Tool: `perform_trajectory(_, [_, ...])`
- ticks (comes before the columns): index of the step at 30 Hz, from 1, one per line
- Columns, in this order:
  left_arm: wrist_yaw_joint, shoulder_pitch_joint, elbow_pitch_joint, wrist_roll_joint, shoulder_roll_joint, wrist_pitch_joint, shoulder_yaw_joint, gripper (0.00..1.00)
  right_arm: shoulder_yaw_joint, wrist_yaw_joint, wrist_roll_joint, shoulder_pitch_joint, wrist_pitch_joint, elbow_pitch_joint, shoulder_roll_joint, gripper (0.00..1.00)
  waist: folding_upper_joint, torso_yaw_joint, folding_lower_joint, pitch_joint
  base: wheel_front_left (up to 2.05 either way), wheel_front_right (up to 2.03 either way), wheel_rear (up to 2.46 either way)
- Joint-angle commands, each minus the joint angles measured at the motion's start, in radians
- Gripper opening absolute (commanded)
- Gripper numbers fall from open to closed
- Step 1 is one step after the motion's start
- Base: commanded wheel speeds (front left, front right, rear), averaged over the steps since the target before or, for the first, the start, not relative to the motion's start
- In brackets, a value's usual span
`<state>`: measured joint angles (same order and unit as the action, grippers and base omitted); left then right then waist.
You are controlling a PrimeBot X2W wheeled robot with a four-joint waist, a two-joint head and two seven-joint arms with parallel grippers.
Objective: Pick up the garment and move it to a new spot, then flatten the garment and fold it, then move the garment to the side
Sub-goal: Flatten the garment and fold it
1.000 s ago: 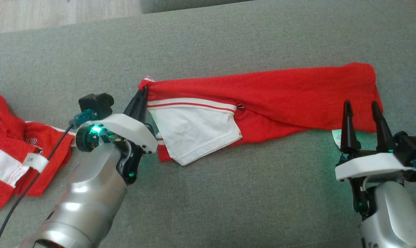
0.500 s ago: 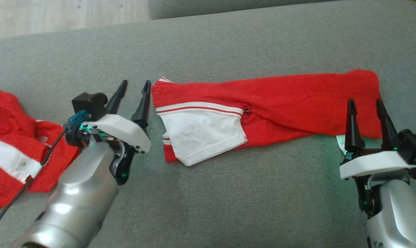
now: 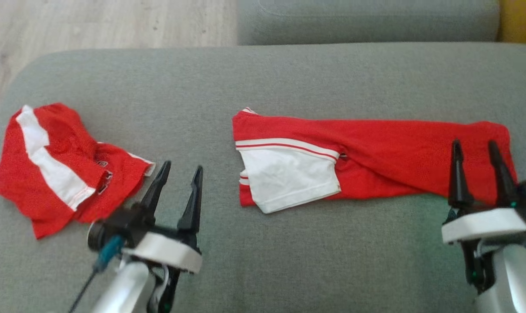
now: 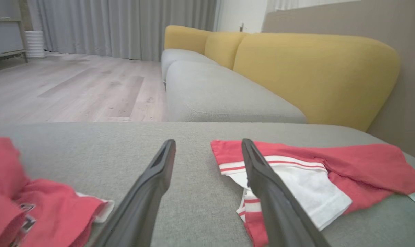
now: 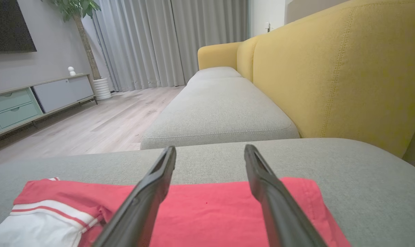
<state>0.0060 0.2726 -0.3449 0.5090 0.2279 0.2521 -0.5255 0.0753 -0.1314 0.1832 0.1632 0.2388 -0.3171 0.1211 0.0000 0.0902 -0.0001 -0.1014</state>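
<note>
The garment (image 3: 389, 152) is red with a white panel and striped trim. It lies folded into a long band across the grey seat cushion (image 3: 315, 252), and its left end (image 4: 334, 163) also appears in the left wrist view. My left gripper (image 3: 182, 166) stands open and empty to the left of the band and nearer me, not touching it. From the left wrist its fingers (image 4: 209, 141) are spread, with the garment's left end behind the right finger. My right gripper (image 3: 474, 143) is open over the band's right end (image 5: 210, 209), holding nothing.
A second red and white garment (image 3: 58, 161) lies crumpled at the cushion's left end (image 4: 39, 209). Another grey seat cushion (image 5: 217, 113) and a yellow backrest (image 5: 348, 75) lie beyond. Wooden floor (image 3: 106, 21) borders the far left.
My left gripper opened, let go of the garment's left corner and drew back toward me. The head camera tilted up and turned. My right gripper stayed open.
</note>
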Motion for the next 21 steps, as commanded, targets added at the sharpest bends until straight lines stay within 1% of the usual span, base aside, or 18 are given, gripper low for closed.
perform_trajectory(1, [0.006,0.027,0.046,-0.017,0.006,0.01,0.054,1.0,-0.018,0.001,-0.005,0.009,0.011,0.038,0.001,1.0,0.0,0.011,0.0001,0.013,0.0,0.0,0.0])
perform_trajectory(5, [-0.009,-0.071,0.131,-0.087,-0.044,0.01,0.14,1.0,-0.024,0.001,-0.013,-0.021,0.016,0.041,-0.017,1.0,0.0,0.014,0.0001,0.029,0.0,0.0,0.0])
perform_trajectory(10, [-0.051,-0.151,0.153,-0.159,-0.09,0.01,0.222,1.0,-0.037,0.001,-0.018,-0.045,0.02,0.038,-0.031,1.0,0.0,0.006,0.0001,0.044,0.0,0.0,0.0])
perform_trajectory(16, [-0.09,-0.166,0.139,-0.211,-0.126,0.01,0.271,1.0,-0.017,0.001,-0.025,-0.042,0.02,0.028,-0.025,1.0,0.0,-0.001,0.0001,0.031,0.0,0.0,0.0])
perform_trajectory(21, [-0.113,-0.136,0.132,-0.237,-0.146,0.01,0.283,1.0,0.065,0.001,-0.056,0.027,-0.013,-0.025,-0.002,1.0,0.0,0.002,0.0001,-0.024,0.0,0.0,0.0])
